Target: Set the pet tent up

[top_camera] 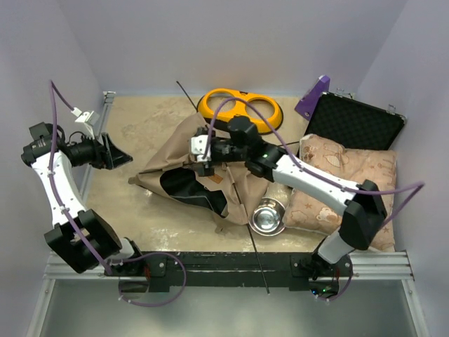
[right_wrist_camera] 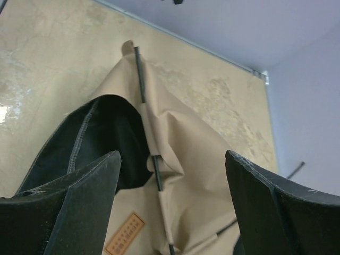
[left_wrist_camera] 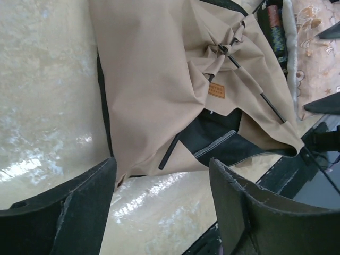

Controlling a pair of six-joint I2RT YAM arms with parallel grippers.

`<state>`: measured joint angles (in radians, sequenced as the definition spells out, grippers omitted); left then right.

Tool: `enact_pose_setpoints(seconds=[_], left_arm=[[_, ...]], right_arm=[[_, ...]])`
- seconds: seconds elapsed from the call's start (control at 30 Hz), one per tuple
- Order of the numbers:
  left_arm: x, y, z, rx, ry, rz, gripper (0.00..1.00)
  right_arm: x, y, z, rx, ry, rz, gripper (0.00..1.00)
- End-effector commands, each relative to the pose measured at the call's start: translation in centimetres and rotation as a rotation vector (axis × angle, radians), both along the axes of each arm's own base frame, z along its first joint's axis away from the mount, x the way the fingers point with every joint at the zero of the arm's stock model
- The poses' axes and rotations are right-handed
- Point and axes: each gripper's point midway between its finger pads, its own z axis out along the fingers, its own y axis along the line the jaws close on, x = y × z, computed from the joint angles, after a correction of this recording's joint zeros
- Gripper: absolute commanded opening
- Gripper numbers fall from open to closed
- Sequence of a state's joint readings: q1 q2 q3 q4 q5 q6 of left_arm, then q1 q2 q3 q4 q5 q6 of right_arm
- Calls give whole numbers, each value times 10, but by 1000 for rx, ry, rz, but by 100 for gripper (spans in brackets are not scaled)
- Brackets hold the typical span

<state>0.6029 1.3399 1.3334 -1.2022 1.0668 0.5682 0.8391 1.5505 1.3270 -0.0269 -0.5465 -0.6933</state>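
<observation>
The pet tent (top_camera: 184, 160) lies collapsed in a tan heap at the table's middle, its black lining (top_camera: 193, 189) showing at the near side. A thin black pole (top_camera: 257, 254) runs across it toward the front rail. My right gripper (top_camera: 204, 163) hovers open just above the crumpled top. In the right wrist view the right gripper (right_wrist_camera: 172, 154) straddles a sleeved pole (right_wrist_camera: 141, 79), with the brown label patch (right_wrist_camera: 125, 234) below. My left gripper (top_camera: 121, 156) stands open at the left, apart from the fabric. In the left wrist view the left gripper (left_wrist_camera: 162, 161) has only bare table between its fingers, the tent (left_wrist_camera: 154, 79) beyond.
A yellow double-bowl feeder (top_camera: 240, 109) lies behind the tent. A steel bowl (top_camera: 268, 216) sits by its right edge, against a star-patterned cushion (top_camera: 344, 182). An open black case (top_camera: 354, 123) stands at the back right. Walls close in on both sides.
</observation>
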Motion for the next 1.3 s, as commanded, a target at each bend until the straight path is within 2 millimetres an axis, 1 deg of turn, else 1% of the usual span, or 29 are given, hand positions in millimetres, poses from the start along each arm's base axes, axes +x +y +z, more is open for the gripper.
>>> enact_pose_setpoints(seconds=[0.0,0.03,0.07,0.1,0.2,0.23,0.3,0.37,0.4,0.5,0.6,0.87,1.0,1.17,1.27], left_arm=[[-8,-7,5,-13,3,-9,72],[-7,-5,2,-7,23,15,70],[-6,-2,-2,4,45,37,68],[-5,0,-8,30,68,46,66],[-8,-3,-27,84,146,-47,57],[-7,-1,-32,87,169,-68,54],[-4,3,-44,98,228,-68,45],[-4,-5,-52,104,247,-108,42],[-5,-12,-53,110,250,-141,40],[-5,-33,-55,106,240,-219,40],[-4,-41,-54,76,236,-243,40],[-6,-40,-60,90,249,-252,40],[-14,-37,-68,139,254,-268,41],[-25,-37,-83,167,286,-292,41],[-23,-39,-80,154,262,-304,41]], right_arm=[[-16,38,-2,1,-52,105,80],[-19,44,-5,-3,-44,115,79],[-19,51,-3,17,-52,117,78],[-19,57,-5,23,-51,115,77],[-18,68,-10,28,-54,113,74],[-18,72,-14,25,-49,114,74],[-18,76,-16,24,-50,114,72],[-16,80,-15,27,-60,111,70],[-16,82,-17,24,-60,113,69],[-15,84,-20,20,-62,115,64],[-16,86,-20,21,-61,121,60],[-23,94,-23,16,-56,145,54],[-27,99,-27,10,-52,159,52],[-32,104,-33,3,-46,174,50],[-36,108,-36,2,-43,187,48]])
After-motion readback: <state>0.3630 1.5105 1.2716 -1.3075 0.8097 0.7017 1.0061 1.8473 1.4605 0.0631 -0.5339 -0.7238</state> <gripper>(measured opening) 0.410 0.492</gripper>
